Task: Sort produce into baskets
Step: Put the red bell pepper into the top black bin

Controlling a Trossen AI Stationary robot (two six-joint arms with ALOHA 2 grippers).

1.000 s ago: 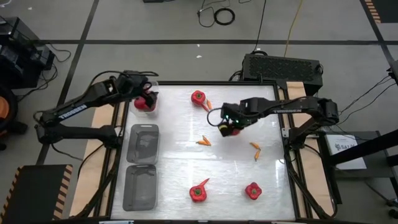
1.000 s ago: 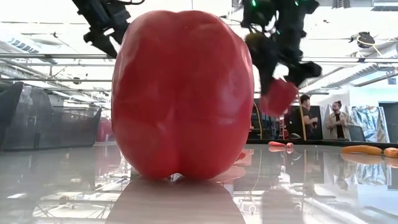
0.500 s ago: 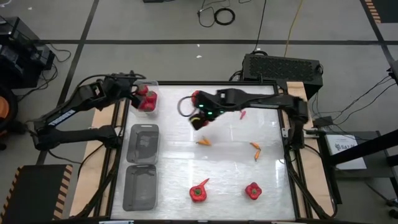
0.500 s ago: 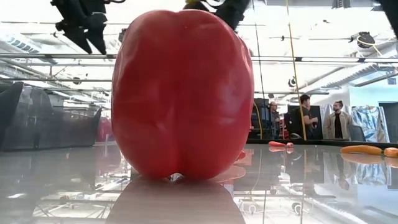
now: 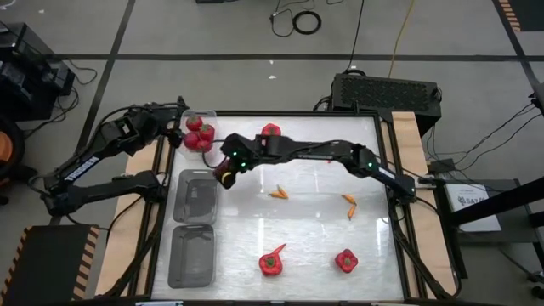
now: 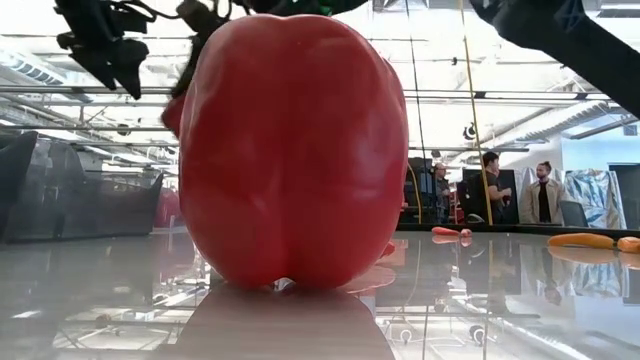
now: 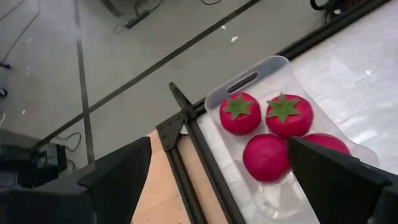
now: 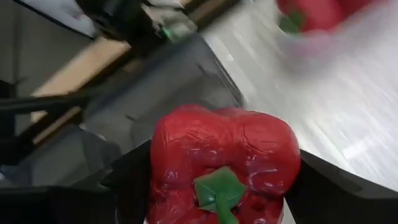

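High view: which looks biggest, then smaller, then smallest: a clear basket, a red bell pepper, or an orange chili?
1. Middle clear basket: largest.
2. Red bell pepper near the front.
3. Orange chili: smallest, a thin sliver.

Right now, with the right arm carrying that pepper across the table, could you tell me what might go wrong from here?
1. The right gripper holds the pepper between its fingers high over the table; a slip would drop it short of the middle tray.
2. The arm stretches far across, and the left gripper hovers close by the tomato tray; the two could bump.
3. That tray already holds four tomatoes, so the pepper could land in the wrong one.
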